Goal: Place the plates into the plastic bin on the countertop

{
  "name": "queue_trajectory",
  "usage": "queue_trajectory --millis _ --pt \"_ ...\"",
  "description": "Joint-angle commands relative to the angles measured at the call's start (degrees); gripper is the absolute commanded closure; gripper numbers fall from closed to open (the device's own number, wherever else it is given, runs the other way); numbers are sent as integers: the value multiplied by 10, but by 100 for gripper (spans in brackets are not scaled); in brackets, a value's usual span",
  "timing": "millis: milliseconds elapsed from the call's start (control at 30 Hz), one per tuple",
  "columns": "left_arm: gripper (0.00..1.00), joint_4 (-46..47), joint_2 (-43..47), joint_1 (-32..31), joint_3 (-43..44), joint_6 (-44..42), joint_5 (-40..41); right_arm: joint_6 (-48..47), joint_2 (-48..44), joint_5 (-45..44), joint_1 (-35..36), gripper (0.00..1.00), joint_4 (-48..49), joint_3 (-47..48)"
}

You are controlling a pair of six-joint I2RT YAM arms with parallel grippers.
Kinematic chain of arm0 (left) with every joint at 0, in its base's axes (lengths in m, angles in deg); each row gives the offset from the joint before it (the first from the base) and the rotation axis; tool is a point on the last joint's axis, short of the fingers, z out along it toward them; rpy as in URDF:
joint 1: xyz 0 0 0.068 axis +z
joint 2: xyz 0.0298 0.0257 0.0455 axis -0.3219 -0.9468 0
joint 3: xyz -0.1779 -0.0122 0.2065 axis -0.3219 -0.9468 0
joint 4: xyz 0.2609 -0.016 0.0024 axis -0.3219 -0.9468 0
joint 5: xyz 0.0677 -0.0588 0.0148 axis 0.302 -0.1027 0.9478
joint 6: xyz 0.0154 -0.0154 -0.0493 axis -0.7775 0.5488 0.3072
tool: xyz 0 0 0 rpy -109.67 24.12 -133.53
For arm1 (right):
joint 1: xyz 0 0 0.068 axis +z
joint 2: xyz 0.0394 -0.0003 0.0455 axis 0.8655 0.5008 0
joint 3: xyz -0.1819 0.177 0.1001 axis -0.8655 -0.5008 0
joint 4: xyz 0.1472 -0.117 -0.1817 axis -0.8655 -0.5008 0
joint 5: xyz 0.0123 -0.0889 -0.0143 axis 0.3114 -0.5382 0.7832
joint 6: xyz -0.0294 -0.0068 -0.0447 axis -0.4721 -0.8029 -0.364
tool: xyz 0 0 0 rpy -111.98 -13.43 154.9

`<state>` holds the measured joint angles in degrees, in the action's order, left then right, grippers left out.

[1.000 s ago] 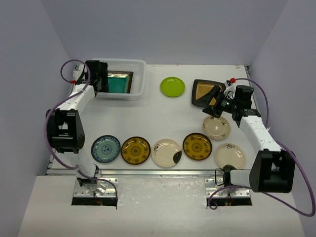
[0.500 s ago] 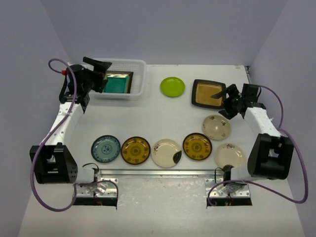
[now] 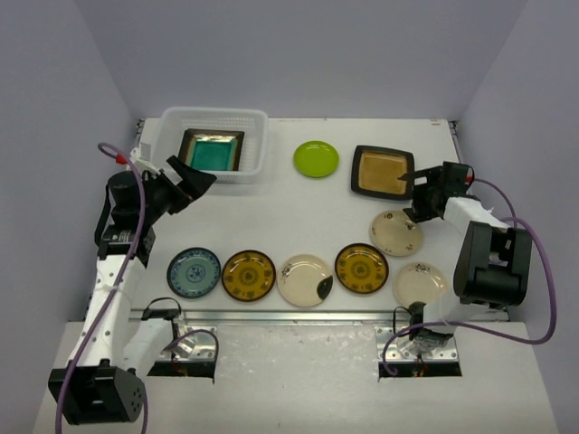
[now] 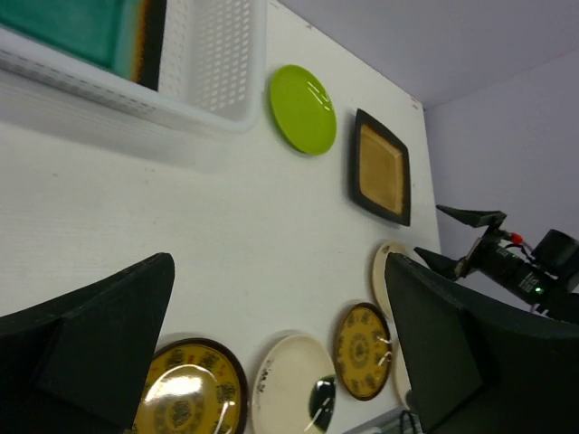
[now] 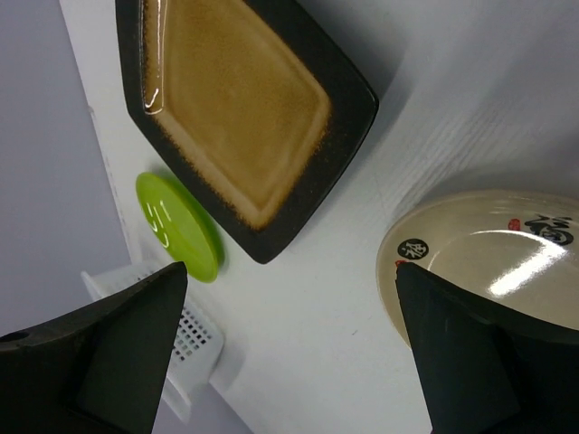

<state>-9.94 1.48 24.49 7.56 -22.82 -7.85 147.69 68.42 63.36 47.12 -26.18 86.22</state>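
The plastic bin (image 3: pixel 257 145) stands at the back left with the teal square plate (image 3: pixel 212 150) lying inside it. The lime-green plate (image 3: pixel 316 159) and the amber square plate (image 3: pixel 382 171) lie to its right on the countertop (image 3: pixel 271 217). A blue patterned plate (image 3: pixel 194 272), two yellow-brown plates (image 3: pixel 249 275) (image 3: pixel 361 268) and three cream plates (image 3: pixel 305 279) (image 3: pixel 396 233) (image 3: pixel 422 285) lie along the front. My left gripper (image 3: pixel 190 176) is open and empty, in front of the bin's left end. My right gripper (image 3: pixel 414 193) is open and empty, beside the amber plate's right edge.
A metal rail (image 3: pixel 271 316) runs along the near table edge. Grey walls close in the left, back and right. The left wrist view shows the bin (image 4: pixel 217 81), the lime plate (image 4: pixel 302 109) and the amber plate (image 4: pixel 381 167). The right wrist view shows the amber plate (image 5: pixel 235 108) and a cream plate (image 5: pixel 493 253).
My left gripper has pulled out of the bin toward the near left, leaving the teal plate inside. My right gripper has drawn back rightward to the amber plate's right edge.
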Motion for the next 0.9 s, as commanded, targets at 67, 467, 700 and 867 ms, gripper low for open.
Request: queue_trajectory --millis 67,467,700,867 --pt "0 -19 59 -20 -37 -117 56 61 25 -25 2 6 59 2" --pt "0 -27 73 -20 -45 -133 56 57 89 -40 2 14 64 39" --pt "0 -30 74 -21 -46 -135 59 43 121 -63 -5 29 92 56" --pt "0 -30 72 -21 -46 -135 55 40 142 -27 -14 31 101 76"
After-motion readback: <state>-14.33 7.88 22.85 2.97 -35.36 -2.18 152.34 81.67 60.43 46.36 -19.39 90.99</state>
